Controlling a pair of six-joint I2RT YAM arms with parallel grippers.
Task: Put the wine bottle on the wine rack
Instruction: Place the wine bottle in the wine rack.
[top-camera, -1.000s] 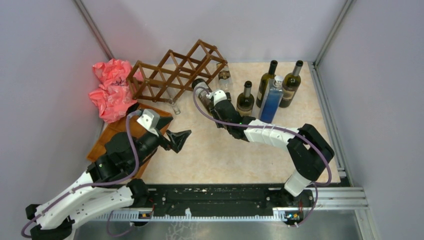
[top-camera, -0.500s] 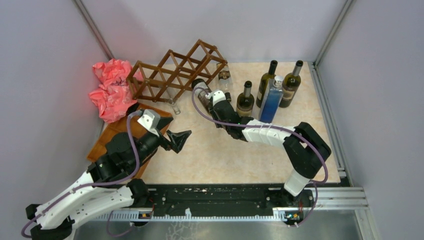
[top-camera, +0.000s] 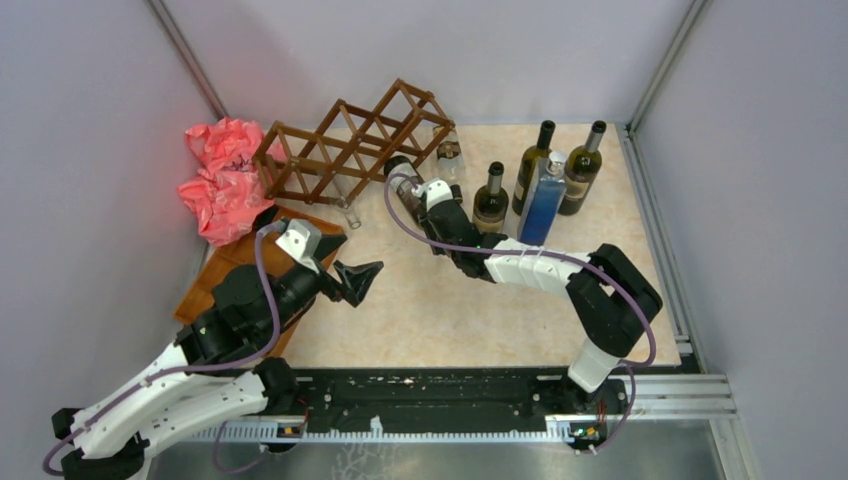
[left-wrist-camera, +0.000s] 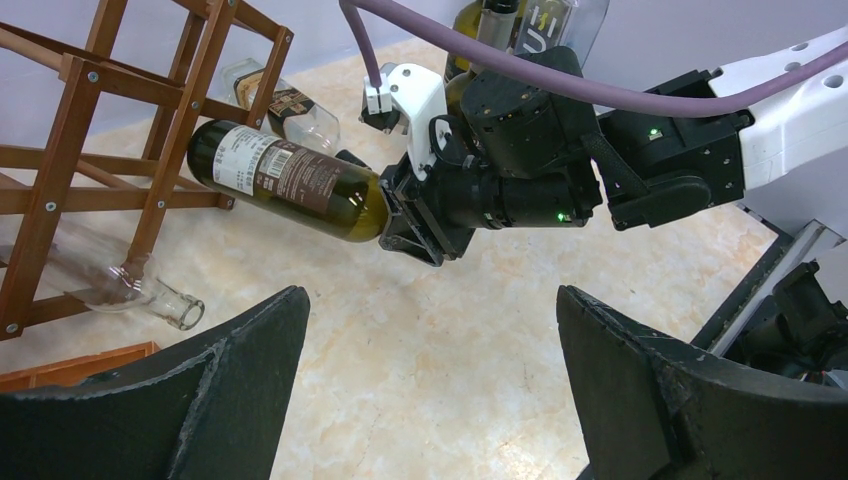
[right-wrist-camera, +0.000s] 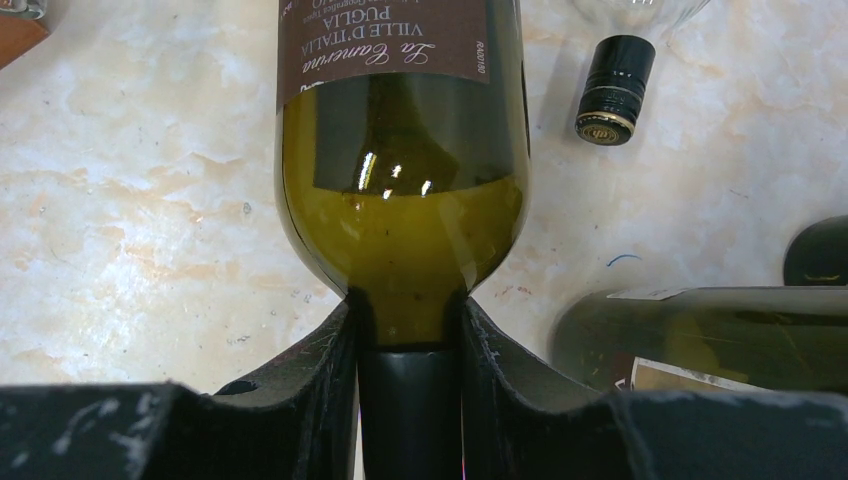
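Bottle (right-wrist-camera: 400, 220) position unchanged; my right jaws grasp its neck, left jaws released. Label (right-wrist-camera: 395, 40) reads "VILLE D'ITALIA PUGLIA".

Bright, even lighting from above, with soft faint shadows on the beige marbled tabletop (top-camera: 450, 300). Small white glints on the dark green glass wine bottle (right-wrist-camera: 400, 170).

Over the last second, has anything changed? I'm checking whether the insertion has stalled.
The right arm edged slightly left, toward the wine rack, carrying the wine bottle by its neck; the shift is small. Nothing was taken or let go. The right gripper stays shut on the bottle, the left gripper stays open and still, and the standing bottles have not moved.
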